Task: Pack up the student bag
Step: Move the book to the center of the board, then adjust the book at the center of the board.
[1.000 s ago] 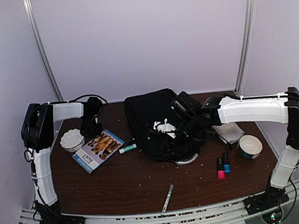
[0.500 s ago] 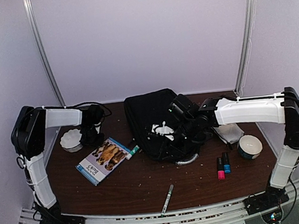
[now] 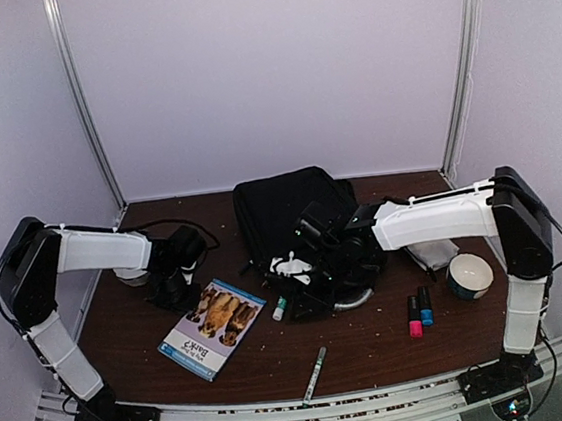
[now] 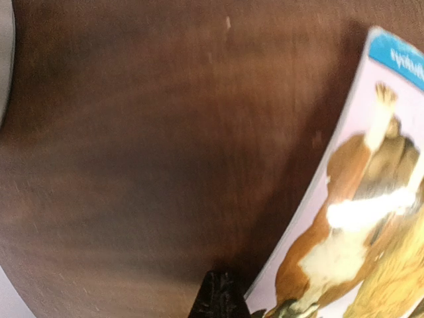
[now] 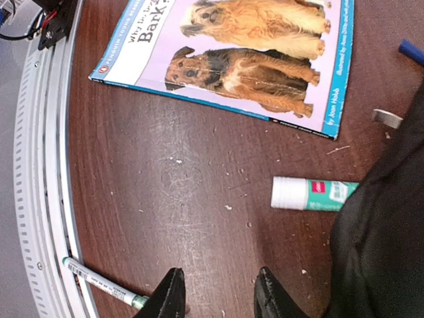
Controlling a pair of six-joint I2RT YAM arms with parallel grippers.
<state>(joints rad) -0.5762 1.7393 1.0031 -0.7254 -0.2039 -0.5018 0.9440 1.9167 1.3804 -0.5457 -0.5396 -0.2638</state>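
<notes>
Far left, a white bowl (image 3: 131,277) peeks out from behind the left arm, mostly hidden. Just beside it the left gripper (image 3: 173,294) (image 4: 218,301) points down at the table (image 3: 122,328), its fingers pressed together into a single dark tip. On my wrist feed that tip sits right at the edge of the book (image 3: 213,328) (image 4: 358,218) (image 5: 232,59), but I cannot tell whether it touches the cover. The book lies flat with its dog picture face up, at a slant to the table's near edge.

Next along, a glue stick (image 3: 279,309) (image 5: 315,193) lies on its side between the book and the bag, close to the bag's near left corner. Nearer to me a pen (image 3: 315,373) (image 5: 99,283) lies by the front rail (image 3: 312,408), well apart from the rest.

The bag (image 3: 281,210) (image 5: 384,252) sits at the middle of the table toward the back wall, lying flat (its grey loop pokes out at the near edge). The right arm reaches across its near part. The right gripper (image 5: 220,275) hangs over the wood by the bag's near left corner, fingers spread, with only bare table showing between them. Something white (image 3: 292,267) shows near there; it is part of the right gripper.

To the right of the bag lies a grey cloth (image 3: 432,252), half under the arm. In front of it stand two small bottles side by side, one pink (image 3: 414,318) and one blue (image 3: 425,307). A second bowl (image 3: 469,276) is just beyond them, near the right arm's upright.
</notes>
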